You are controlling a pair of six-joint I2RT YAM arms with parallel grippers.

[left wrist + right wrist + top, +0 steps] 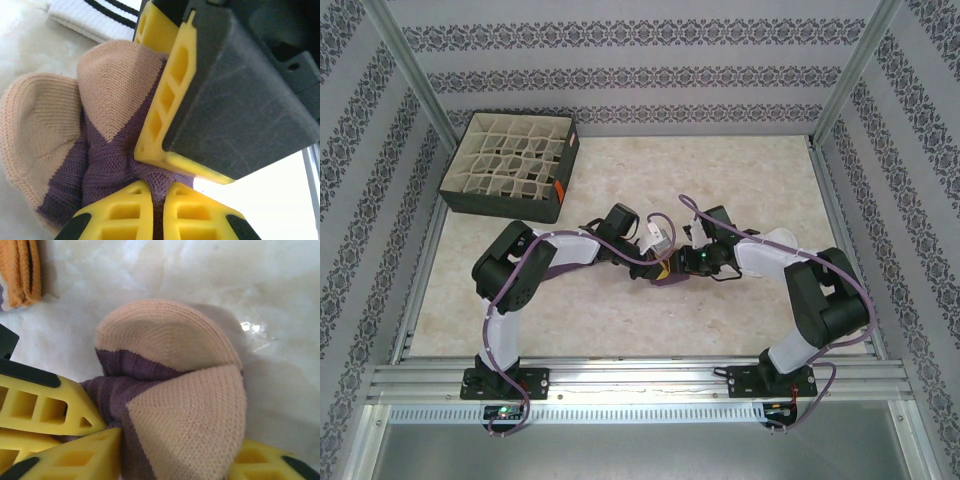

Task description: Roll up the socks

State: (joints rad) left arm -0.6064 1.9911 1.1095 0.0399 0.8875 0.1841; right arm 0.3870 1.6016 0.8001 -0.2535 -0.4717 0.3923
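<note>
Purple knitted socks with tan toes (175, 390), bundled on the surface (750, 180), well apart from the dark divided box (500, 200). Left end effector (157, 192) pinches the purple fabric; right end effector (177, 450) is closing on the bundle. Judged soft, springy: grip all layers.

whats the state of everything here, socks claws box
purple sock, bunched into a lump, pinched by the left claw
white sock, lying flat on the table, untouched
orange fabric, lying folded on the table, untouched
left claw, shut on the purple sock
right claw, closing on the purple sock
box, open-topped, sitting at the table's far left
</note>
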